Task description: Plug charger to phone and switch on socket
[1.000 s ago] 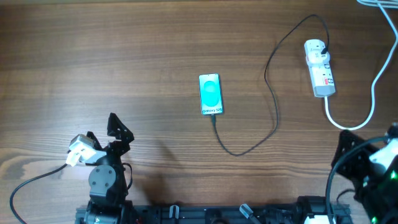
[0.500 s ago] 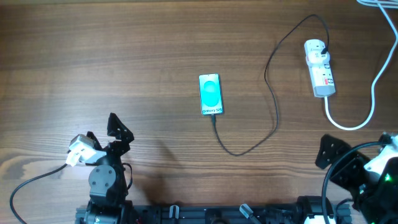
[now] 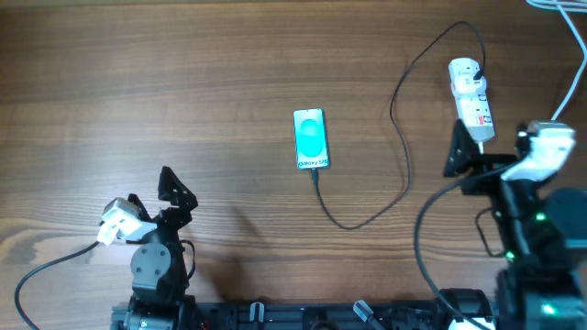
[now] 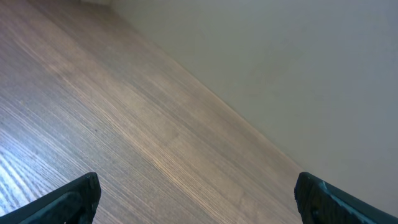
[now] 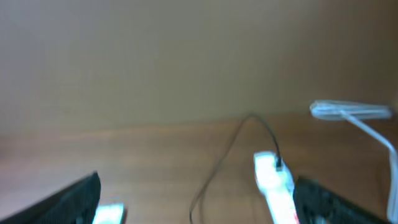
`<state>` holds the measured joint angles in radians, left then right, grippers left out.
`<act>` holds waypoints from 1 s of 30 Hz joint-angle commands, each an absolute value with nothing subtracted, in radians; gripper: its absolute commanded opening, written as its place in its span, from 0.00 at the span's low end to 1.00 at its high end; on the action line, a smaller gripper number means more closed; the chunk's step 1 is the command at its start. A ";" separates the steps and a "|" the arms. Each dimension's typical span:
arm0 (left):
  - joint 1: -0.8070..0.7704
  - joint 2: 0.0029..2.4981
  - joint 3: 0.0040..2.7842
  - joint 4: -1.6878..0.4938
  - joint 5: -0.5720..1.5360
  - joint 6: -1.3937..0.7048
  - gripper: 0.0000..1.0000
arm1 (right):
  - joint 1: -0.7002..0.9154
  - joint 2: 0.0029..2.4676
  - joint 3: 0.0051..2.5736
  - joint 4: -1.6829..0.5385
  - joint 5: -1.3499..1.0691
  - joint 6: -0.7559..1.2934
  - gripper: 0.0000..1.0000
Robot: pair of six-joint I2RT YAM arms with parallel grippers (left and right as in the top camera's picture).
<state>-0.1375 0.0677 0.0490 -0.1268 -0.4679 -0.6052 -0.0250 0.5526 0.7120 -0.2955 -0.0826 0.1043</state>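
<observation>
The phone [image 3: 311,138], its screen cyan-blue, lies flat at mid-table and shows blurred at the bottom left of the right wrist view [image 5: 109,213]. The thin black charger [image 3: 401,137] runs from the phone's near end in a loop up to the white socket [image 3: 470,96] at the far right, where its other end is plugged in. My right gripper [image 3: 463,163] hovers open just in front of the socket's near end, and the socket [image 5: 273,180] lies ahead between its fingers, toward the right one. My left gripper [image 3: 176,200] stands open at the front left over bare wood [image 4: 199,199].
A thick white cord [image 3: 567,84] leaves the socket and curves along the right edge of the table; it also shows as a white cord [image 5: 356,117] in the right wrist view. The left arm's black lead [image 3: 46,266] trails at the front left.
My right arm has swung from the front right corner up and leftward to just in front of the socket. The left arm, phone and charger have not moved.
</observation>
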 commanded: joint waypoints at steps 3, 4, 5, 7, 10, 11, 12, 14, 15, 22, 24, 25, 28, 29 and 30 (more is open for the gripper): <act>-0.141 0.068 0.039 -0.123 -0.484 -0.607 1.00 | -0.020 0.330 0.371 -0.008 -0.148 0.083 1.00; -0.141 0.068 0.039 -0.123 -0.484 -0.607 1.00 | -0.020 0.280 0.318 0.031 -0.148 0.082 0.99; -0.141 0.068 0.039 -0.123 -0.484 -0.607 1.00 | -0.020 0.235 0.269 0.065 -0.147 0.081 1.00; -0.141 0.068 0.039 -0.123 -0.484 -0.607 1.00 | -0.020 0.173 0.197 0.107 -0.121 0.092 1.00; -0.141 0.068 0.039 -0.123 -0.484 -0.607 1.00 | -0.020 0.120 0.110 0.159 -0.050 0.171 1.00; -0.141 0.068 0.039 -0.123 -0.484 -0.607 1.00 | -0.020 0.105 0.073 0.181 -0.019 0.220 1.00; -0.141 0.068 0.039 -0.123 -0.484 -0.607 1.00 | -0.020 0.098 0.050 0.196 -0.015 0.236 1.00; -0.141 0.068 0.039 -0.123 -0.484 -0.607 1.00 | -0.020 0.068 0.005 0.183 -0.015 0.234 1.00; -0.141 0.068 0.039 -0.123 -0.484 -0.607 1.00 | -0.020 0.058 0.005 0.147 -0.015 0.236 1.00; -0.141 0.068 0.039 -0.123 -0.484 -0.607 1.00 | -0.020 0.003 0.005 0.005 -0.017 0.142 1.00; -0.141 0.068 0.039 -0.123 -0.484 -0.607 1.00 | -0.020 0.003 0.005 0.004 -0.024 0.131 1.00; -0.141 0.068 0.039 -0.123 -0.484 -0.607 1.00 | -0.020 0.003 0.005 0.004 -0.026 0.133 1.00; -0.141 0.068 0.039 -0.123 -0.484 -0.607 1.00 | -0.020 0.003 0.005 0.005 -0.024 0.133 1.00; -0.141 0.068 0.039 -0.123 -0.484 -0.607 1.00 | -0.020 0.003 0.005 0.005 -0.024 0.134 0.99; -0.141 0.068 0.039 -0.123 -0.484 -0.607 1.00 | -0.020 0.003 0.005 0.005 -0.024 0.134 0.99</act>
<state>-0.1375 0.0685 0.0490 -0.1261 -0.4679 -0.6048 -0.0246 0.0200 0.0063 0.0036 -0.0326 0.1516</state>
